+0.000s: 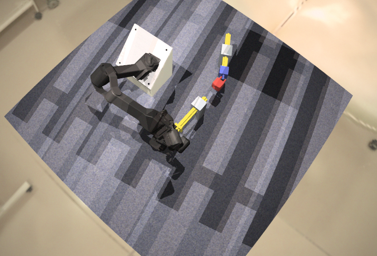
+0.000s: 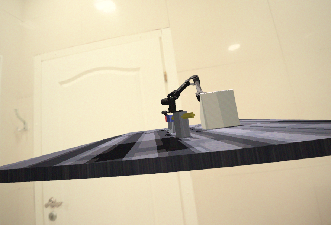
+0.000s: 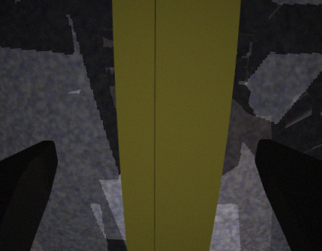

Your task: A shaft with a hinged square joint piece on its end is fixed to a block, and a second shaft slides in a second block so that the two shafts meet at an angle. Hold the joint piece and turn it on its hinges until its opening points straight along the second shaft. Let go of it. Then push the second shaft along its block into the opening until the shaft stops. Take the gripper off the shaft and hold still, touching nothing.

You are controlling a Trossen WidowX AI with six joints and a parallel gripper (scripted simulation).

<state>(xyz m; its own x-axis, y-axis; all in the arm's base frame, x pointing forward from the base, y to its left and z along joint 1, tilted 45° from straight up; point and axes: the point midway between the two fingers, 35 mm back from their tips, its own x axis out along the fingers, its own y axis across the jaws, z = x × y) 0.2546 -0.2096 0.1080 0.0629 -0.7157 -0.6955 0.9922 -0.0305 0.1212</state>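
The first shaft (image 1: pixel 228 38) (image 2: pixel 188 115) passes through its pale block (image 1: pixel 226 49) (image 2: pixel 182 125) to a blue piece (image 1: pixel 224 70) (image 2: pixel 170 118). The hinged red joint piece (image 1: pixel 217 83) (image 2: pixel 166 118) points down-left in the top view, roughly towards the second shaft (image 1: pixel 187 117) (image 3: pixel 179 94). That shaft runs through its own block (image 1: pixel 198 103), its tip short of the red piece with a gap between. My gripper (image 1: pixel 170 143) (image 3: pixel 157 152) is open near the crosspiece end of the second shaft. In the wrist view the shaft passes between the fingers, with space on both sides. The fingertips are hidden in the top view.
The arm's base stands on a large white box (image 1: pixel 143 41) (image 2: pixel 219 109), left of the blocks in the top view and right of them in the exterior view. The striped table top (image 1: pixel 231 143) (image 2: pixel 256 134) carries everything. The second block lies between the gripper and the red piece.
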